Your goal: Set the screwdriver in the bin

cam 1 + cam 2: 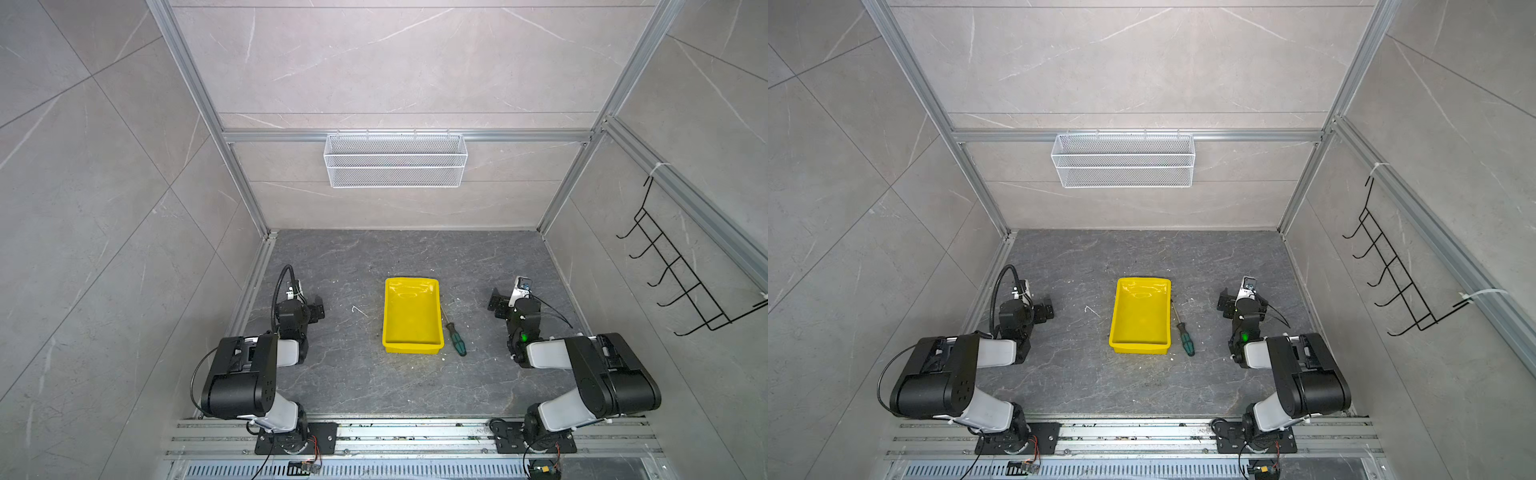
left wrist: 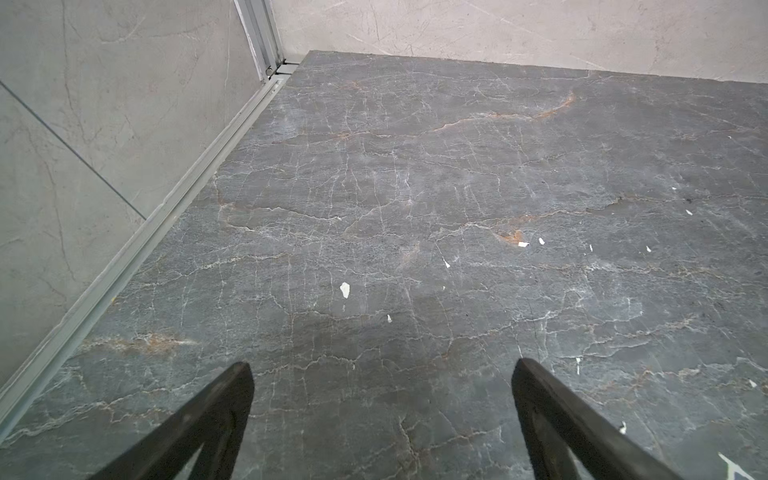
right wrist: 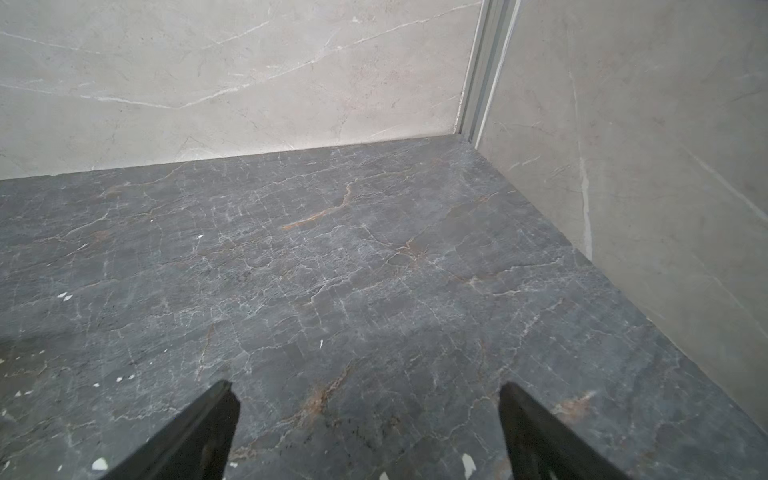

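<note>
The screwdriver [image 1: 455, 337] [image 1: 1185, 338], with a green and black handle and a thin shaft, lies on the dark stone table just right of the bin [image 1: 411, 316] [image 1: 1140, 316], a shallow yellow tray that holds nothing. My left gripper [image 1: 318, 306] [image 1: 1047, 307] [image 2: 382, 374] stands open far to the left of the bin, over bare table. My right gripper [image 1: 496, 302] [image 1: 1224, 304] [image 3: 368, 395] stands open to the right of the screwdriver, apart from it. Neither wrist view shows the screwdriver or the bin.
A white wire mesh basket [image 1: 395, 160] [image 1: 1123, 160] hangs on the back wall. A black wire hook rack [image 1: 681, 266] [image 1: 1395, 266] hangs on the right wall. Grey walls close the table on three sides. Small white flecks [image 2: 345, 289] dot the table.
</note>
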Motion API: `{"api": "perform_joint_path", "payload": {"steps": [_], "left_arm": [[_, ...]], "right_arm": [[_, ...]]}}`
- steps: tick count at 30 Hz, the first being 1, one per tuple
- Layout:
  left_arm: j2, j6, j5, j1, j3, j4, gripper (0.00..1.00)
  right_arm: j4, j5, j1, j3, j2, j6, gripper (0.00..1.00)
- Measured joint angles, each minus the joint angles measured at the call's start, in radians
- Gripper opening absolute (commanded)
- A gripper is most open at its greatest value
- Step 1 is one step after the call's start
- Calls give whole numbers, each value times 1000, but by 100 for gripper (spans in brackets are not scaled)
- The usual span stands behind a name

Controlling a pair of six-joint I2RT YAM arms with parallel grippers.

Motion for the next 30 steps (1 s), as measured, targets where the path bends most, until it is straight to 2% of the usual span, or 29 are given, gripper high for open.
{"api": "perform_joint_path", "payload": {"steps": [30], "left_arm": [[0, 0, 4, 9, 0, 0, 100]], "right_arm": [[-6, -11, 0, 0, 0, 0, 100]]}}
